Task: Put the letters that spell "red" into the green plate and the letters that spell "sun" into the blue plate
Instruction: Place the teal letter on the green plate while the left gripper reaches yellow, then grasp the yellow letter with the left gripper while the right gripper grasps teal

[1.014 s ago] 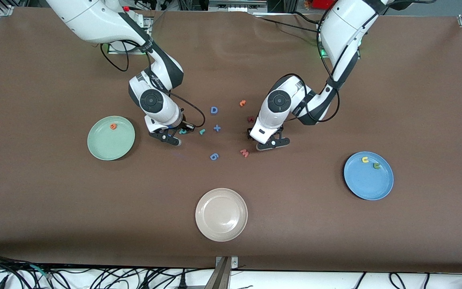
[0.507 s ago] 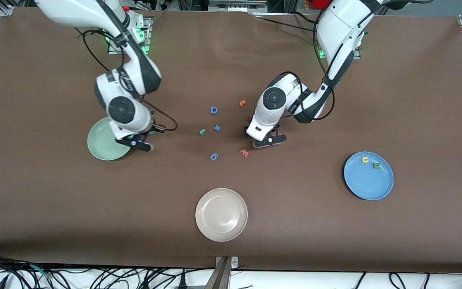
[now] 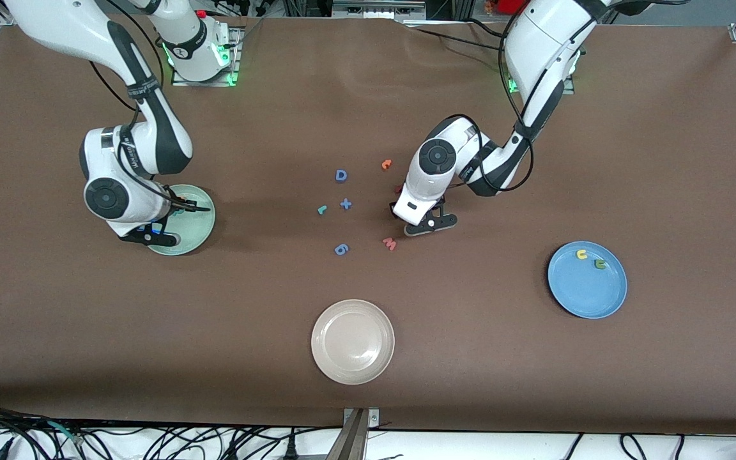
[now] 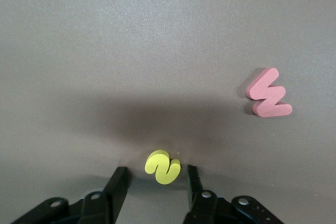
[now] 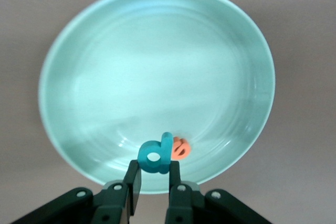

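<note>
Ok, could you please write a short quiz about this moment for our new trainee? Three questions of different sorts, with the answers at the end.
1. True or false: the right gripper holds the teal d over the green plate.
2. The foam letter on the table between the fingers of the left gripper is: A black, B yellow, C white.
3. How many letters lie in the blue plate?

Key: 1 true; 2 B; 3 two, a yellow arch and an olive one.
</note>
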